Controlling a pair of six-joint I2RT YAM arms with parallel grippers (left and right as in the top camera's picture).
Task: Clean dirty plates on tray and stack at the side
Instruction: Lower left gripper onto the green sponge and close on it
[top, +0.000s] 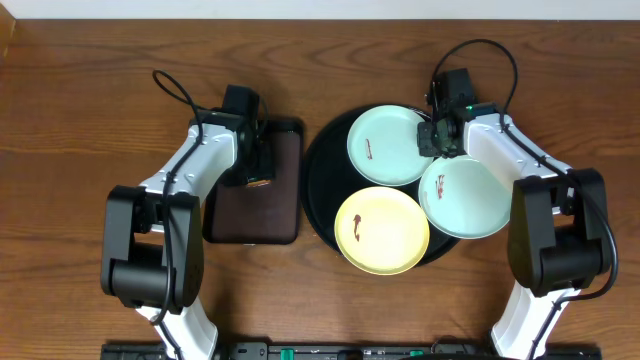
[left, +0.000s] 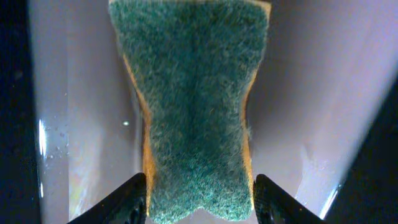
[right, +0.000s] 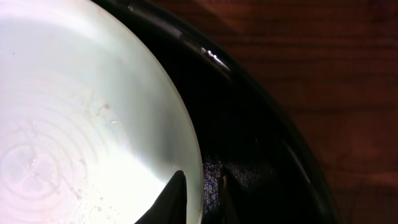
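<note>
Nothing is stacked yet: all three plates (top: 381, 230) lie on the black tray (top: 322, 195), all of them smeared; your right gripper (right: 202, 186) pinches a mint plate (right: 93, 124) by its rim at the tray's right, and your left gripper (left: 199, 183) straddles a sponge (left: 193, 106) left of the tray, though I cannot tell whether it has clamped.

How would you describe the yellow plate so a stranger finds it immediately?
Find the round black tray on the wooden table. Of its three plates, the yellow plate lies lowest in the overhead view. Its two neighbours are pale mint.
</note>
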